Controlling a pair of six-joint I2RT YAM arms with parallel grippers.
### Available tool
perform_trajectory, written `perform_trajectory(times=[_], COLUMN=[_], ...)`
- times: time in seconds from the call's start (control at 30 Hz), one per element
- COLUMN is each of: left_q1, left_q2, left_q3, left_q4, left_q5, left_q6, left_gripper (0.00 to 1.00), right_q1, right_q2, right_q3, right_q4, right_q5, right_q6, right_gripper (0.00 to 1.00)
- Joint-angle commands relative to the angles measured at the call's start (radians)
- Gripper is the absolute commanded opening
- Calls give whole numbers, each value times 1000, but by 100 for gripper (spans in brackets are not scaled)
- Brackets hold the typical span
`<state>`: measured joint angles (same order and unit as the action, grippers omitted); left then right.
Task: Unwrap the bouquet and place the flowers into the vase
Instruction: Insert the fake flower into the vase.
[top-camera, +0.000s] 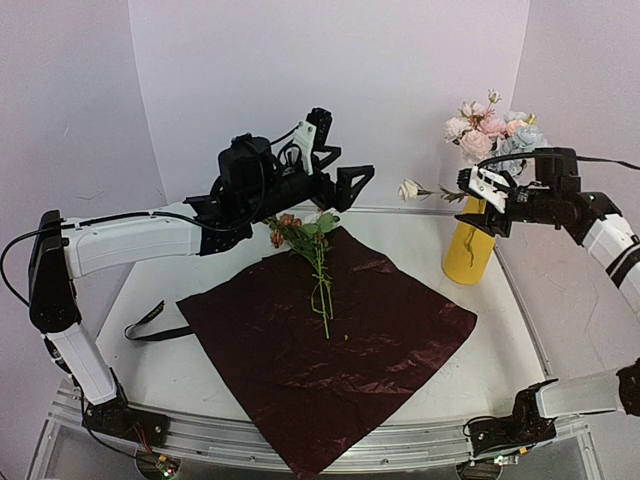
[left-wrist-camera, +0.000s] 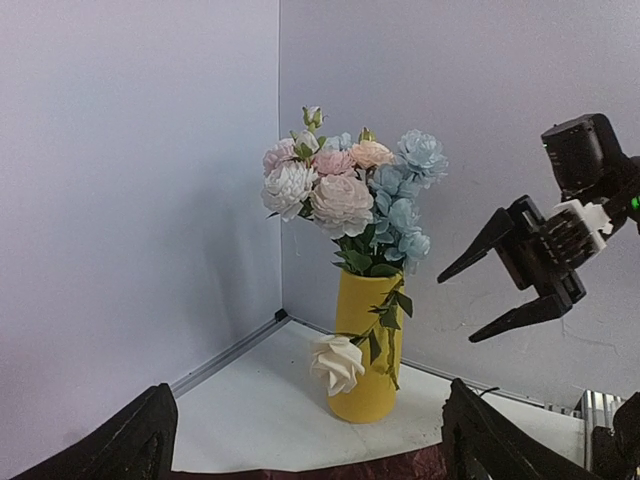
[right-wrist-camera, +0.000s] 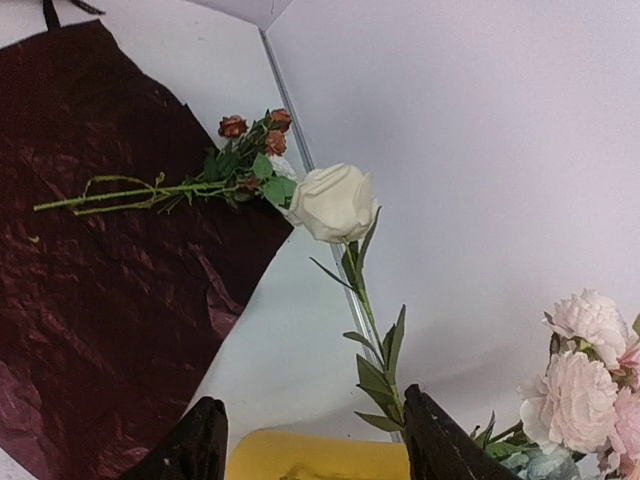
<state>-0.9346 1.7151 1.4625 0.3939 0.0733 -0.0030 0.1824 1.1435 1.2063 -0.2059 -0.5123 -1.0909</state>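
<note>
Top external view: left gripper (top-camera: 340, 160) hangs w/ fingers wide apart, nothing between them, up off the table over the far corner of the dark red wrap (top-camera: 330, 350). Just below it lie the flowers (top-camera: 318, 262) not yet in the vase, a small rust-orange bunch flat on the wrap. Heads are at the far corner and stems run toward the arm bases, so the long axis is approx far-to-near. Right gripper (left-wrist-camera: 456, 310) is by the vase (top-camera: 468, 250) at right rear, fingers apart and empty, well apart from that bunch. Left arm is clearly nearer, so the next pick looks like its job, down across the stems. Vase holds pink, white and blue blooms (left-wrist-camera: 345, 185); a white rose (top-camera: 408, 189) droops out sideways to the left. Can't tell if its stem is seated, since leaves hide the vase mouth. Left wrist cam doesn't show the bunch at all.
</note>
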Motion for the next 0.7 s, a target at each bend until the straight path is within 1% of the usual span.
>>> perform_trajectory(times=[0.0,0.2,0.4,0.57,0.67], left_q1=[9,16,27,33,36], left_q2=[-55,-51,-50,-45,-46], left_q3=[-12,-12,-10,-9,-10], left_q4=[33,32,31,31,30], left_q5=[-20,-18,-17,-14,-12], left_q6=[28,32,35,34,32], left_gripper=[94,94,94,94,94], right_q1=[19,47,50,51,51], right_q2=[92,200,255,289,301], right_q3=[106,176,200,207,210], right_q4=[16,17,19,19,20], right_q5=[90,183,249,287,296], right_q6=[-112,-109,-96,-80,-72], right_gripper=[59,56,53,34,26])
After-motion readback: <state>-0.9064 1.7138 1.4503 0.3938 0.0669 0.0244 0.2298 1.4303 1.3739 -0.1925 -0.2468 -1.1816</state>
